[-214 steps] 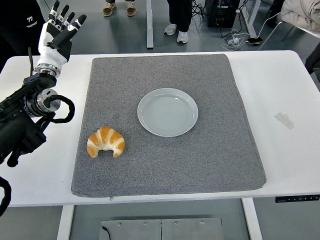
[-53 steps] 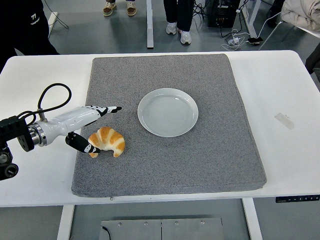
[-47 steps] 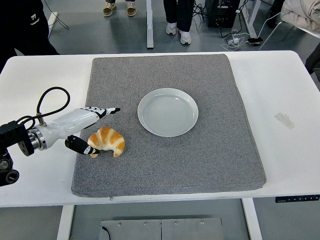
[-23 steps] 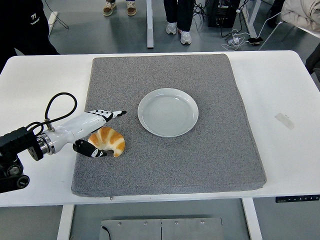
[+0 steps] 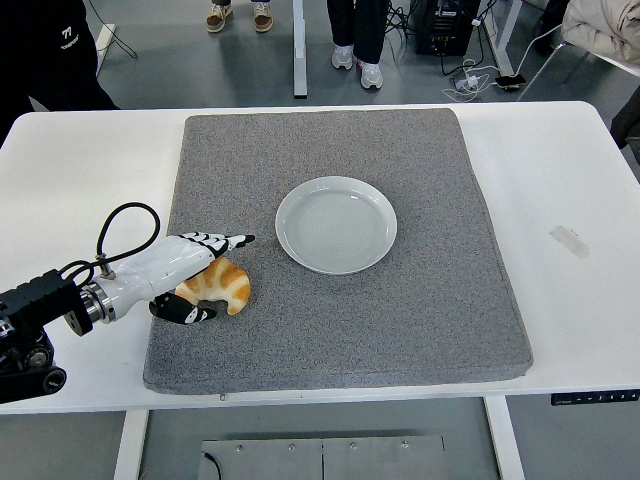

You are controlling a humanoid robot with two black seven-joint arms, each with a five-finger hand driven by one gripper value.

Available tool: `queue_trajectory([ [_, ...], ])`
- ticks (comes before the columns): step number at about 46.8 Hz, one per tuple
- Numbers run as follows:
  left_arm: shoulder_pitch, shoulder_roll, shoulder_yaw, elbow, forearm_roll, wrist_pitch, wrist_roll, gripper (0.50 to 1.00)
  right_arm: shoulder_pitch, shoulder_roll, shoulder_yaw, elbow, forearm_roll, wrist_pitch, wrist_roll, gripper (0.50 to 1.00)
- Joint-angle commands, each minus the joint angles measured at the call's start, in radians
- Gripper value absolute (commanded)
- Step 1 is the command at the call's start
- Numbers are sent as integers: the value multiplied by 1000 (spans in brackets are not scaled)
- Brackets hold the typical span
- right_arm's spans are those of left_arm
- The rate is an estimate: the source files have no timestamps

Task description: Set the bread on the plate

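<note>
Croissant (image 5: 222,282) sits on the grey mat (image 5: 430,300), off to the plate's left and a bit nearer the bench's front edge, well apart from the plate itself. And the left hand (image 5: 185,272) is right on top of it, reaching in from the left side of the bench (image 5: 570,170) and covering the pastry's left end. The long fingers (image 5: 228,241) stretch out flat over the croissant's far side, tips aimed toward the plate, while the thumb (image 5: 190,313) tucks in on the near side just below the bread. So the hand brackets the croissant, fingers above and thumb below, only part-way closed; whether it has a true grip on the bread, I cannot tell from up here. The croissant lies flat on the mat, its right-hand curl plainly visible past the fingers.

White plate (image 5: 336,224) holds nothing, sitting near the middle of the mat. A black cable loop (image 5: 125,228) arcs up off the wrist, left of the croissant. Right of the plate, out past the mat's edge, a small strip of tape (image 5: 568,241) lies on the bare bench. Beyond the bench, on the far side from the plate, a person's shoes (image 5: 355,62) stand on the floor.
</note>
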Motion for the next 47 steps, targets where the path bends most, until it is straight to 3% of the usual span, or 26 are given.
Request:
queue_trajectory([
  [1, 4, -7, 1, 11, 0, 0, -1, 848, 0, 0, -1, 0, 0, -1, 0, 1000],
  [4, 4, -10, 1, 14, 0, 0, -9, 775, 2, 0, 0, 0, 0, 0, 0, 1000],
  [6, 4, -10, -1, 16, -3, 0, -22, 754, 0, 0, 0, 0, 0, -1, 0, 1000],
  [12, 3, -7, -5, 17, -12, 0, -47, 730, 0, 0, -1, 0, 0, -1, 0, 1000],
  [26, 3, -7, -4, 17, -14, 0, -48, 669, 0, 0, 0, 0, 0, 0, 0, 1000],
  [31, 3, -5, -2, 17, -12, 0, -52, 584, 2, 0, 0, 0, 0, -1, 0, 1000],
  [34, 1, -2, -2, 17, -12, 0, -55, 503, 0, 0, 0, 0, 0, 0, 0, 1000],
  [47, -11, 9, -39, 17, -15, 0, -56, 500, 0, 0, 0, 0, 0, 0, 0, 1000],
])
